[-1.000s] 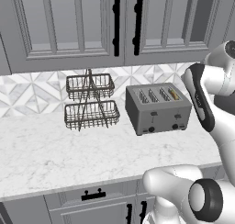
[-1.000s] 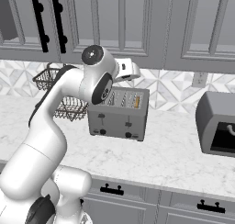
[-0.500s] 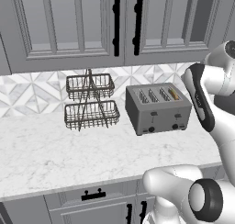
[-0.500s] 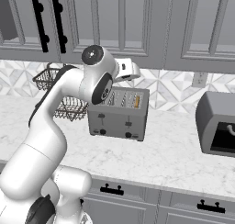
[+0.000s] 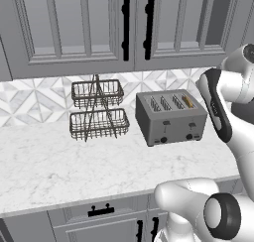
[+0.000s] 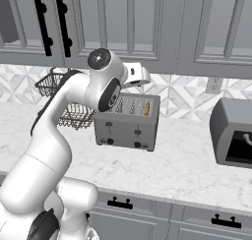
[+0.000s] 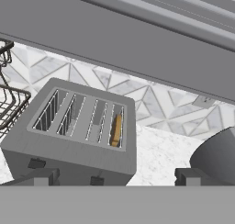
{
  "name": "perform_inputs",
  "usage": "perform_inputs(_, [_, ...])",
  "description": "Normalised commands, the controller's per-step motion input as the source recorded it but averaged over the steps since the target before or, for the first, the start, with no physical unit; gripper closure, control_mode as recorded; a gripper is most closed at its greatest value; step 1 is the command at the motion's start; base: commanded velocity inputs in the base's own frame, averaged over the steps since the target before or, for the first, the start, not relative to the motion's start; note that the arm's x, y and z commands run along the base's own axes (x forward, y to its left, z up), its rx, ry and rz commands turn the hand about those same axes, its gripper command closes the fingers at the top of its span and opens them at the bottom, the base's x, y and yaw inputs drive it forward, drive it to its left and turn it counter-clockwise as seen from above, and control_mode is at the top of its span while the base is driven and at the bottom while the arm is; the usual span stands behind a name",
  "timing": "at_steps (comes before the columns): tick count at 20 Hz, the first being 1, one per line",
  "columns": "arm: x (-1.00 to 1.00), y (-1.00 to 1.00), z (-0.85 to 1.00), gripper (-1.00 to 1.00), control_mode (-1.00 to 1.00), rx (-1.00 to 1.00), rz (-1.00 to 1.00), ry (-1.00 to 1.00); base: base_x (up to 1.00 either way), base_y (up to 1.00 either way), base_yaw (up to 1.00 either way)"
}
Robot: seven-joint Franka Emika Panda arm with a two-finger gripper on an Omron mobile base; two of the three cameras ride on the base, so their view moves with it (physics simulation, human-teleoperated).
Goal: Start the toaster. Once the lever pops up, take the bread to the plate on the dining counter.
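Item: boxy grey metal four-slot toaster [image 5: 171, 117], standing on the white grey-veined marble countertop [image 5: 59, 161] against the patterned tile wall, its two small levers and two dark round knobs facing you. Contents: one golden-brown slice of bread [image 7: 116, 130], upright in the end slot, the one furthest from the two-tier wire basket rack [image 5: 96, 110]; the other three slots look empty. The lever on the bread's side appears to sit lower than the other, so you should judge the toaster already started. Item: pincer [image 7: 117, 177], jaws spread wide, holding nothing, poised above and in front of the toaster with the finger tips just over its front edge. Adjacent: a dark rounded grey appliance [image 6: 232, 132] well to the side of the toaster, near enough to the arm's sweep to note. Risks for your attention: with two levers on the front, you may press the one that serves the empty slots, since the bread sits at one end only; a descent that lands on the toaster's top edge instead of the lever would shove the body backward or skew it; wide-open jaws may straddle the small lever without bearing on it, so consider closing them before any further push down.
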Motion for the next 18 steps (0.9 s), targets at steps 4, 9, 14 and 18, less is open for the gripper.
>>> perform_inputs(4, [0.00,0.00,0.00,-1.00,-1.00,0.00,0.00,0.00,0.00,0.00,0.00])
perform_inputs(9, [-0.02,-0.02,-0.06,-1.00,-1.00,0.02,-0.01,0.06,0.00,0.00,0.00])
perform_inputs(14, [-0.02,-0.03,-0.07,-1.00,-1.00,0.07,-0.10,0.02,0.00,0.00,0.00])
perform_inputs(18, [-0.06,0.00,0.00,-1.00,-1.00,0.03,-0.13,0.00,0.00,0.00,0.00])
